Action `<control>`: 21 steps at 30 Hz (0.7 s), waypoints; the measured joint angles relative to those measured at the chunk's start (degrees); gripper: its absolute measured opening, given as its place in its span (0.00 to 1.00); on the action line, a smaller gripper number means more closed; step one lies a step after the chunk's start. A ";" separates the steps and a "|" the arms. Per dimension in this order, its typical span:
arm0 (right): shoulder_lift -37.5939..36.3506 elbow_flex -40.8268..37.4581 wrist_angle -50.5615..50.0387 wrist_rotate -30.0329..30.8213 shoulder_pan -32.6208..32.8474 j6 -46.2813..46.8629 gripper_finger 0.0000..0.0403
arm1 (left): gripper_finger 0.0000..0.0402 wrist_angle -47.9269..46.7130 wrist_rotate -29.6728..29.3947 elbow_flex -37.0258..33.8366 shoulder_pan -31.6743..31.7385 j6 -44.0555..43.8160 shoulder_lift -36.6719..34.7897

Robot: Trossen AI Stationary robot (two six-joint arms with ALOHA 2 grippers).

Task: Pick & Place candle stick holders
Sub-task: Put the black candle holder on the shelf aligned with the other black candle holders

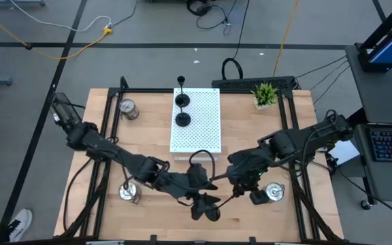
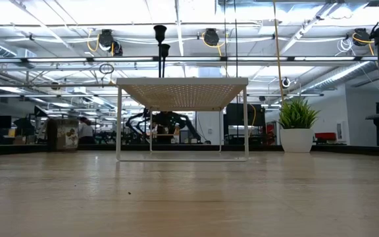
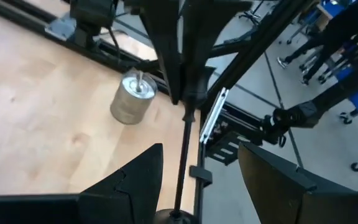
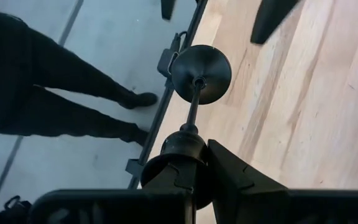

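Two black holders point(image 1: 182, 109) stand on the white board point(image 1: 206, 136). Three silver ones point(image 1: 128, 108) sit around. The right gripper point(image 1: 235, 194) pinches a third black holder point(image 4: 197, 78); the left gripper point(image 1: 206, 201) is spread.

- The table point(image 1: 250, 129) top is pale wood with a visible grain and a smooth, matt surface.
- The white board point(image 1: 206, 119) is perforated all over with small holes, matt, looking like painted metal.
- The silver candle holder point(image 3: 131, 101) is shiny brushed metal.
- The black candle holder point(image 4: 199, 73) looks like matt black metal, with a faint sheen on its round base.
- The fingers point(image 3: 135, 180) of the left gripper look like matt dark plastic.
- The plant point(image 2: 297, 113) has green leaves in a smooth white pot.
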 joint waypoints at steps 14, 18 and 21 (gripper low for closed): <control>-0.09 0.00 2.78 -0.02 0.14 -6.13 0.03 | 0.54 3.40 3.13 -0.04 1.13 -2.86 3.58; -0.09 0.00 3.51 0.00 0.10 -7.18 0.03 | 0.54 4.45 3.70 -0.04 1.55 -2.64 4.15; -0.09 0.00 3.59 0.01 0.10 -7.85 0.03 | 0.54 6.37 5.14 -0.02 2.00 -3.01 5.15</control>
